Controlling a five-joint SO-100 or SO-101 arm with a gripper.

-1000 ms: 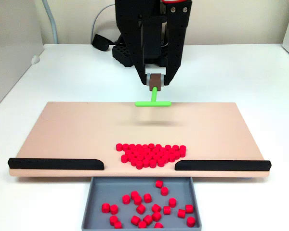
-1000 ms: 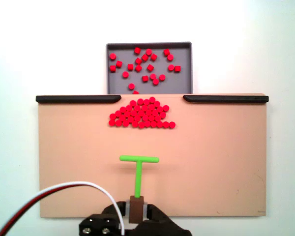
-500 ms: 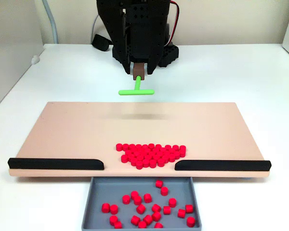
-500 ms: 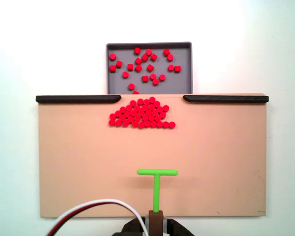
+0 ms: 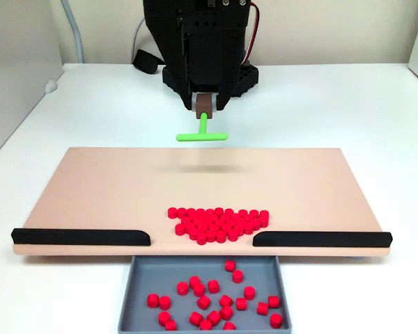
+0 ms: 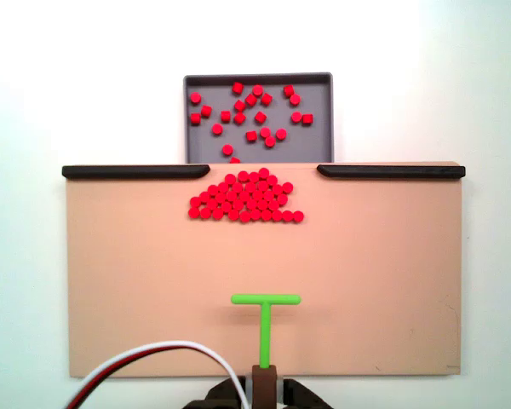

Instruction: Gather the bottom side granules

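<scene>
My black two-finger gripper [image 5: 205, 106] is closed on the brown block at the end of a bright green T-shaped plastic stick [image 5: 203, 133], held with its crossbar pointing toward the board; seen from above in a fixed view, the gripper [image 6: 264, 385] sits at the near edge of the flat peach-coloured rectangular board [image 6: 136, 281], and the stick [image 6: 266, 317] reaches out over that board, its crossbar well apart from the pellets. The granules [image 6: 245, 198], a dense cluster of small bright red cylindrical pellets, lie on the board just beside the gap between two black rail strips [image 6: 134, 171], packed together and touching one another; in a fixed view from the front the same cluster [image 5: 220, 224] sits near the board's front edge. Past the gap, a grey rectangular tray [image 6: 258, 78] holds a sparser scatter of identical red pellets [image 6: 250, 115]. Board and tray rest on a white worktop [image 5: 348, 104], and a white and a red cable [image 6: 145, 351] curve in near my gripper.
</scene>
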